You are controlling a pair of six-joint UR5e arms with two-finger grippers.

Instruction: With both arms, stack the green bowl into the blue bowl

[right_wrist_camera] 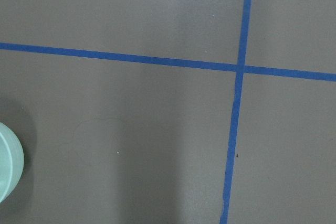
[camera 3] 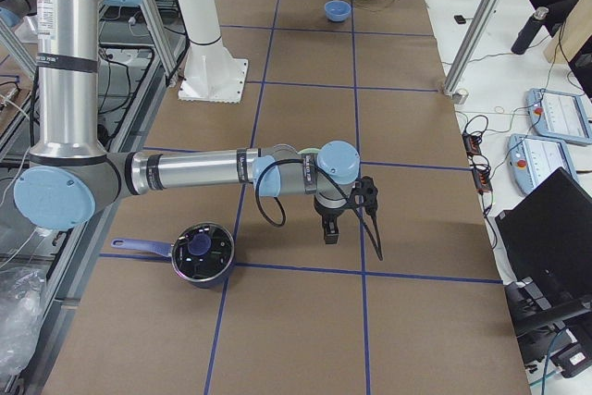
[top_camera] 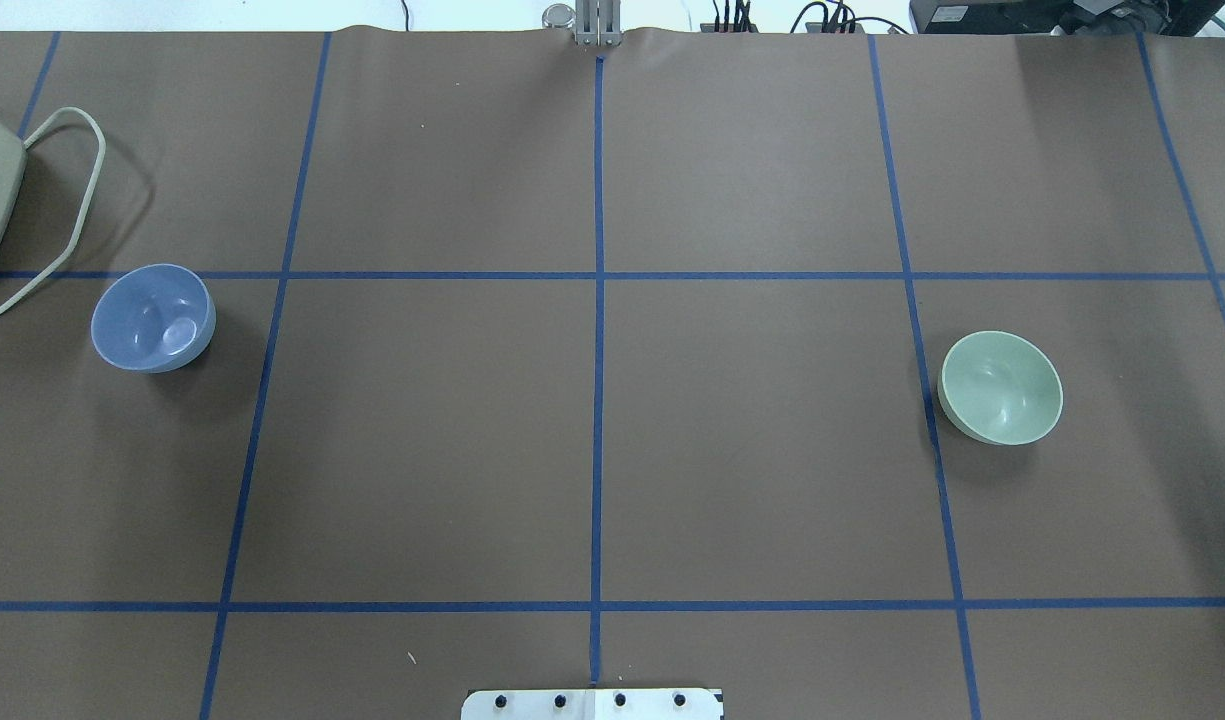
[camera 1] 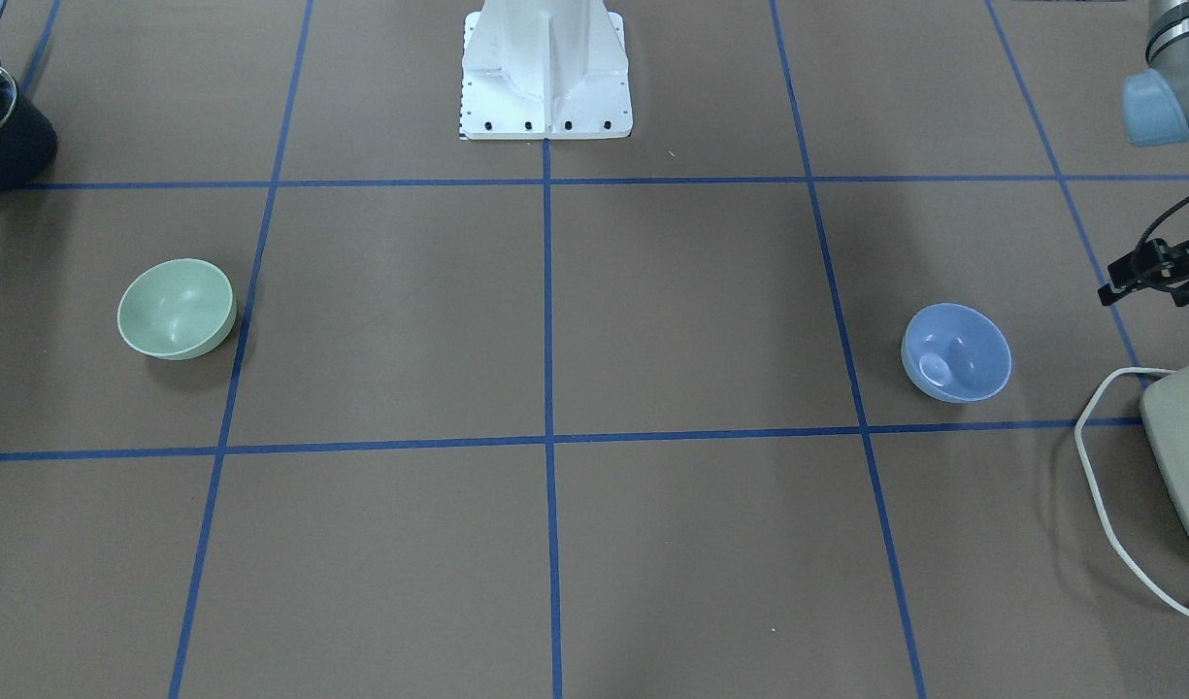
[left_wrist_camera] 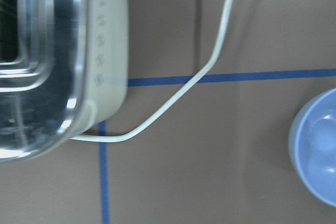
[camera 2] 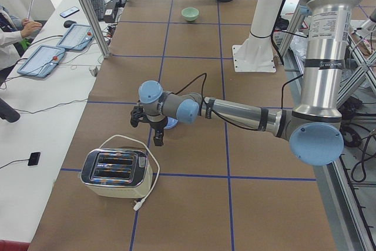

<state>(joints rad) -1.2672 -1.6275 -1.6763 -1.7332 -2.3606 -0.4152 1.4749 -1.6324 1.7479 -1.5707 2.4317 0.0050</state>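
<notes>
**Progress.** Nothing is stacked yet. Both bowls stand apart on the table, and neither is gripped. Lifting, carrying and nesting are all judged to remain.

**Front view.** The green bowl (camera 1: 177,309) is found at middle left and the blue bowl (camera 1: 956,351) at middle right, well apart. Each is set on its base with the mouth upward. As both are round, no long axis can be given. A toaster (camera 1: 1181,456) is seen near the blue bowl, at the right edge.

**Overhead view.** The blue bowl (top_camera: 153,317) is at far left and the green bowl (top_camera: 1001,387) at right, both upright. No gripper is shown.

**Left side view.** The left gripper (camera 2: 157,138) is held pointing down, to one side of the blue bowl (camera 2: 171,124), which is partly hidden by the arm. The fingers are parted.

**Right side view.** The right gripper (camera 3: 328,228) is pointed down, beside a pot (camera 3: 202,252). It is open too.

**Wrist views.** Part of the blue bowl (left_wrist_camera: 315,150) is shown at right. A sliver of the green bowl (right_wrist_camera: 8,163) is shown at lower left.
</notes>
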